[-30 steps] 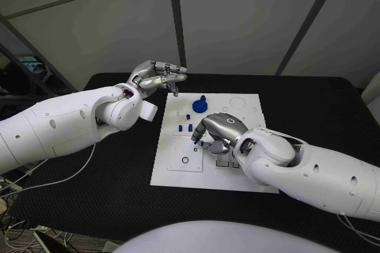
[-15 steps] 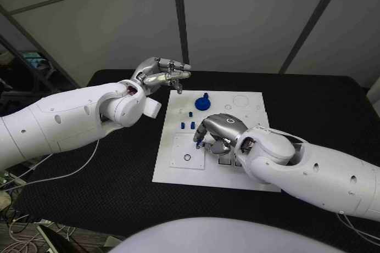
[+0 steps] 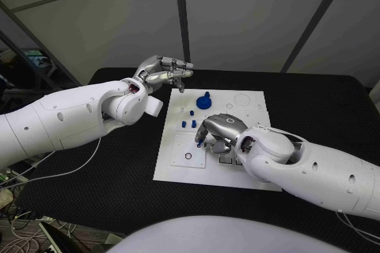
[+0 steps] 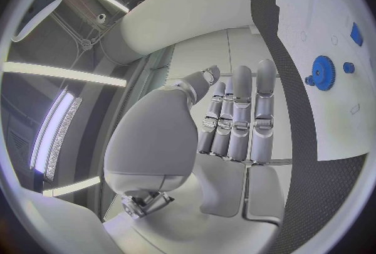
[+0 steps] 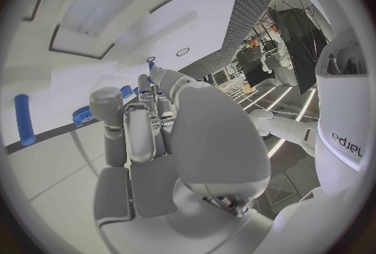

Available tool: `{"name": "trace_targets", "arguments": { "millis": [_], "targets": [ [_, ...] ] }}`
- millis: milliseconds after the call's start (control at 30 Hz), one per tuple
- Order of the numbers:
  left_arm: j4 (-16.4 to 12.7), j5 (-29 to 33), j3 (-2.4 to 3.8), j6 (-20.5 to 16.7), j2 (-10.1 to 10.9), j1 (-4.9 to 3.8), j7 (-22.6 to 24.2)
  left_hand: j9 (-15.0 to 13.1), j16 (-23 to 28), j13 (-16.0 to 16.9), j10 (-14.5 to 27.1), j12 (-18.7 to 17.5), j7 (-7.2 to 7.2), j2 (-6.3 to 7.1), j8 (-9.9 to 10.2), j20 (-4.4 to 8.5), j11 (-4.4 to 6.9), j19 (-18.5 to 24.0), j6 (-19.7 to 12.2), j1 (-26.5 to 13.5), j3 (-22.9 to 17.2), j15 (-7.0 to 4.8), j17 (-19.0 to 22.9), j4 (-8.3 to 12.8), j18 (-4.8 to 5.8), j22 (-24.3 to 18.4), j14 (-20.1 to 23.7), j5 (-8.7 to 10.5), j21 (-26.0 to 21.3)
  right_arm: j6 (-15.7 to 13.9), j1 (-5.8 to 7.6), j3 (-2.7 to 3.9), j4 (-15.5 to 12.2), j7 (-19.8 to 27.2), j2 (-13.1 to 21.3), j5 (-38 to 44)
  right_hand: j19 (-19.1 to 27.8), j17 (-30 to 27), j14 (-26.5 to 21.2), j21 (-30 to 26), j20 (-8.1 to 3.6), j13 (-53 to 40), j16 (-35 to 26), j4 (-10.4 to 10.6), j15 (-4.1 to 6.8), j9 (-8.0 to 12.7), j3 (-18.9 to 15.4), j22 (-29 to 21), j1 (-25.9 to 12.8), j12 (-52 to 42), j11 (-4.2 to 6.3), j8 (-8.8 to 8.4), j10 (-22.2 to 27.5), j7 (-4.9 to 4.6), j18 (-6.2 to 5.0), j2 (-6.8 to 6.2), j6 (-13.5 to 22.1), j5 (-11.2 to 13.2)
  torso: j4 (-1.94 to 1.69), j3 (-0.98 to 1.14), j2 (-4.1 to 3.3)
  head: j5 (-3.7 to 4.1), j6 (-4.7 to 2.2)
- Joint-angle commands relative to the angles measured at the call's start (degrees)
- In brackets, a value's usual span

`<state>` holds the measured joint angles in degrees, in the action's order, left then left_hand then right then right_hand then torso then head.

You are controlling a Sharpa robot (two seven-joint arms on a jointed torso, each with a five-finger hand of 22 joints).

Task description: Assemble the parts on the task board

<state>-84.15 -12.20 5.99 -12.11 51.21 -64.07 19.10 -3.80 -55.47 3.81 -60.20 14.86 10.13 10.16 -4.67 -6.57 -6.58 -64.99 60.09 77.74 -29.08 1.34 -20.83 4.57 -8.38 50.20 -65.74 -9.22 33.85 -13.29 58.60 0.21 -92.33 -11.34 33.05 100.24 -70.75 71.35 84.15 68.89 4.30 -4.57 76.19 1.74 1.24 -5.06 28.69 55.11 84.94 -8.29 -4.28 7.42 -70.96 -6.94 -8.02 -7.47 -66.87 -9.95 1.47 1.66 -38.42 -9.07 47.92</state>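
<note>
Black table (image 3: 95,170) w/ the white task board (image 3: 238,173) lying flat in the middle. Left arm (image 3: 63,118) comes in over the table's left side; right arm (image 3: 317,168) reaches across the board's right half.

Left hand (image 3: 165,73) hangs above the table just off the board's far-left corner, not touching it. Fingers (image 4: 239,113) are straight and pressed side by side, thumb alongside (wrist view shows nothing in them), so it holds nothing, though the fingers aren't spread.

Right hand (image 3: 219,131) is down over the middle of the board, knuckles up, fingers curled under toward the surface. A bit of blue shows at the fingertips, both from above and in the right wrist view near (image 5: 151,66), but I cannot tell if it's pinching that piece or just touching it.

Parts on the board: a blue gear (image 3: 204,103) w/ a stub sticking up, at the far end, well apart from the right hand. A few small blue pegs (image 3: 188,122) sit between the gear and the right hand, just beside its fingers. A small dark ring (image 3: 188,156) lies on the board's left part, nr the hand. Right wrist view also catches a blue rod (image 5: 22,118) lying on the white surface.
</note>
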Motion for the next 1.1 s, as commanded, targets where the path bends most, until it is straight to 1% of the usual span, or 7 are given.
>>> {"name": "trace_targets", "arguments": {
  "millis": [33, 533, 833, 900, 1000, 1067, 1100],
  "targets": [
    [-0.03, 0.17, 0.05, 0.77, -0.13, -0.1, 0.16, 0.05, 0.19, -0.09, 0.38, 0.37, 0.19, -0.46, 0.27, 0.02, 0.08, 0.48, -0.29, -0.29, -0.13, 0.0, 0.05, 0.2, -2.03, -0.1, 0.37, -0.3, -0.4, 0.99, 0.06, -0.02, 0.31, 0.13, -0.26, 0.66, -0.23, 0.06, 2.67, 0.27, 0.24, -0.03, 0.28, -0.32, 0.18, -0.05, 0.13, 0.09, -0.26, 0.0, 1.08, -0.05, -1.52, -0.39, 0.99, 0.5, -0.2, -0.18, 0.0, 0.0, -0.04, -0.05, 0.03],
    [-0.04, 0.17, 0.05, 0.78, -0.17, -0.13, 0.12, 0.05, 0.19, -0.09, 0.38, 0.37, 0.19, -0.46, 0.27, 0.02, 0.08, 0.48, -0.29, -0.29, -0.13, 0.0, 0.05, 0.2, -2.03, -0.1, 0.37, -0.3, -0.4, 3.11, 0.03, -0.29, 0.81, 0.07, -0.99, 1.15, -0.2, 0.07, 2.67, 0.27, 0.26, -0.04, 0.3, -0.34, 0.17, -0.04, 0.15, 0.07, -0.3, 0.05, 1.07, -0.07, -1.53, -0.4, 0.99, 0.56, -0.2, -0.21, 0.03, -0.03, 0.03, -0.23, 0.48],
    [-0.06, 0.17, 0.05, 0.82, -0.17, -0.15, 0.07, 0.05, 0.19, -0.09, 0.38, 0.37, 0.19, -0.46, 0.27, 0.02, 0.08, 0.48, -0.29, -0.29, -0.13, 0.0, 0.05, 0.2, -2.03, -0.1, 0.37, -0.3, -0.4, 3.71, 0.03, -0.49, 1.16, -0.53, -1.42, 1.73, 0.04, -0.1, 2.64, 0.14, 0.33, -0.01, 0.23, -0.44, 0.08, 0.01, -0.01, -0.16, -0.7, 0.41, 0.98, -0.3, -1.32, -0.5, 0.94, 0.5, -0.02, -0.1, 0.01, -0.01, 0.03, -0.26, 0.51],
    [-0.05, 0.17, 0.05, 0.82, -0.17, -0.15, 0.05, 0.05, 0.19, -0.09, 0.38, 0.37, 0.19, -0.46, 0.27, 0.02, 0.08, 0.48, -0.29, -0.29, -0.13, 0.0, 0.05, 0.2, -2.03, -0.1, 0.37, -0.3, -0.4, 3.8, 0.03, -0.55, 1.26, -0.73, -1.51, 1.91, 0.21, -0.1, 2.63, 0.1, 0.48, 0.21, 0.29, -0.48, -0.15, 0.11, -0.16, -0.22, -1.2, 1.23, 0.68, -0.65, -0.25, -0.69, 0.94, 0.41, 0.35, -0.02, 0.01, 0.0, 0.01, -0.27, 0.53],
    [-0.05, 0.17, 0.05, 0.85, -0.15, -0.16, 0.01, 0.05, 0.19, -0.09, 0.38, 0.37, 0.19, -0.46, 0.27, 0.02, 0.08, 0.48, -0.29, -0.29, -0.13, 0.0, 0.05, 0.2, -2.03, -0.1, 0.37, -0.3, -0.4, 3.45, 0.03, -0.65, 1.38, -0.91, -1.62, 2.05, 0.56, -0.17, 2.59, -0.08, 0.91, 0.7, 0.33, -0.42, -0.74, 0.58, -0.47, -0.48, -2.12, 2.55, -0.03, -1.88, 2.01, -1.18, 0.93, -0.05, 2.19, -0.17, 0.03, 0.0, 0.02, -0.28, 0.53],
    [-0.05, 0.17, 0.05, 0.9, -0.15, -0.16, -0.03, 0.05, 0.19, -0.09, 0.38, 0.37, 0.19, -0.46, 0.27, 0.02, 0.08, 0.48, -0.29, -0.29, -0.13, 0.0, 0.05, 0.2, -2.03, -0.1, 0.37, -0.3, -0.4, 2.89, 0.03, -0.72, 1.4, -0.98, -1.65, 2.14, 1.6, -0.22, 2.55, -1.06, 1.4, 1.05, 0.38, -0.13, -1.43, 0.94, -0.93, -1.97, -3.21, 3.97, -0.82, -2.85, 4.99, -1.66, 0.68, -0.83, 3.68, -0.44, 0.04, -0.01, 0.03, -0.27, 0.53],
    [-0.05, 0.17, 0.05, 0.92, -0.15, -0.16, -0.06, 0.05, 0.19, -0.09, 0.38, 0.37, 0.19, -0.46, 0.27, 0.02, 0.08, 0.48, -0.29, -0.29, -0.13, 0.0, 0.05, 0.2, -2.03, -0.1, 0.37, -0.3, -0.4, 2.57, 0.03, -0.75, 1.38, -1.02, -1.65, 2.22, 2.12, -0.49, 2.45, -1.57, 1.64, 1.07, 0.22, -0.08, -1.67, 1.13, -1.12, -2.7, -3.56, 4.39, -1.1, -3.41, 6.22, -1.71, 0.53, -1.2, 4.65, -0.45, 0.04, -0.01, 0.03, -0.27, 0.53]
  ]
}}
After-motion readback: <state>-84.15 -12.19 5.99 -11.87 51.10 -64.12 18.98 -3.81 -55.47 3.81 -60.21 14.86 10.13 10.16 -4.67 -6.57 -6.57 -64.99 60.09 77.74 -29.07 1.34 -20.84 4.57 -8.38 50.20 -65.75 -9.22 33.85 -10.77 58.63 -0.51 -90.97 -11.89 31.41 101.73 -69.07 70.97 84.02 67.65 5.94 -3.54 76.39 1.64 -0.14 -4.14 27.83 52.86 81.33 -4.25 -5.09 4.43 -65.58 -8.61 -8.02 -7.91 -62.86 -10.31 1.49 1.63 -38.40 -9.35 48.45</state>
